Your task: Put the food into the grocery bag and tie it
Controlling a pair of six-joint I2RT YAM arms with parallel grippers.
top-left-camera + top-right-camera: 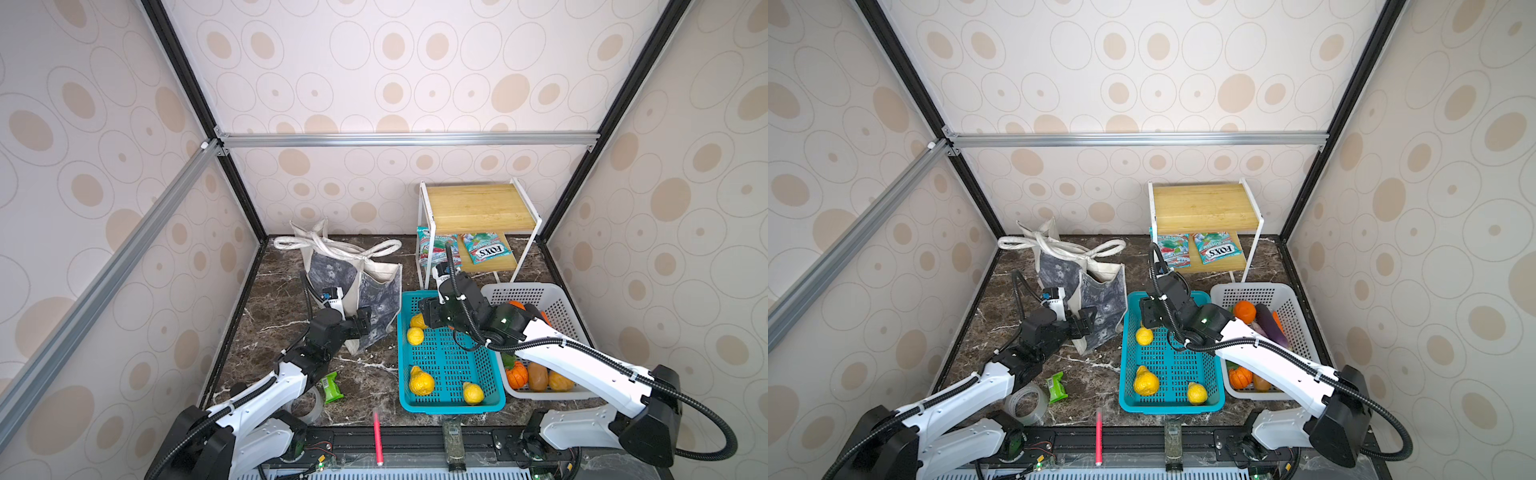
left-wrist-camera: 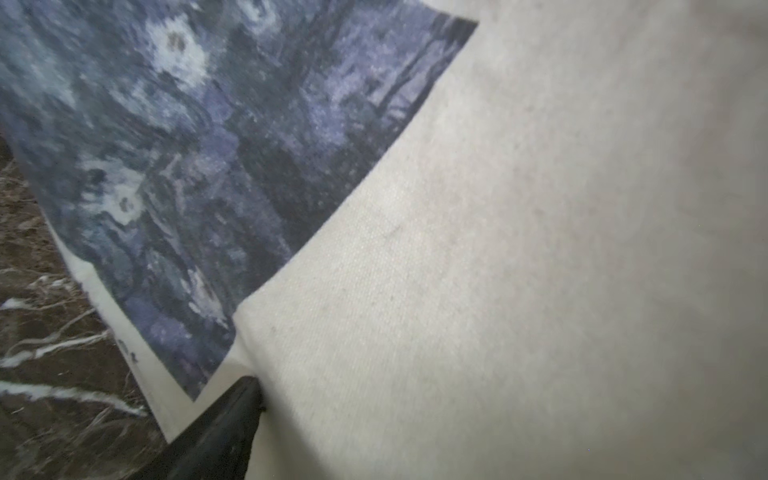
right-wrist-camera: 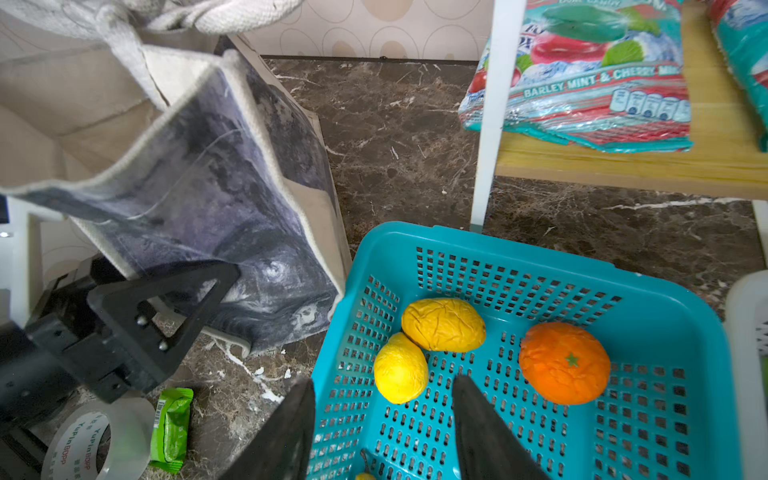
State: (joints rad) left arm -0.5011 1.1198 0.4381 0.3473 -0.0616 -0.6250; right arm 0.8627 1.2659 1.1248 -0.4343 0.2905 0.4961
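The grocery bag (image 1: 332,274) (image 1: 1096,299) stands open at the back left, its straps draped over the rim. My left gripper (image 1: 365,322) is open against its lower front corner. In the left wrist view only one fingertip (image 2: 245,395) shows, touching the cream cloth (image 2: 498,249). My right gripper (image 3: 383,379) (image 1: 428,316) hangs open and empty over the near-bag corner of the teal basket (image 1: 453,407). Just beyond its tips lie two yellow fruits (image 3: 401,368) and an orange (image 3: 565,361). Two more yellow fruits (image 1: 421,381) lie at the basket's front. A green packet (image 1: 332,386) lies on the table.
A white basket (image 1: 523,286) of toy vegetables stands right of the teal one. A small white-framed shelf (image 1: 478,208) at the back holds two candy packets (image 1: 486,248). A tape roll (image 1: 307,405), a red pen (image 1: 377,436) and a bottle (image 1: 452,444) lie along the front edge.
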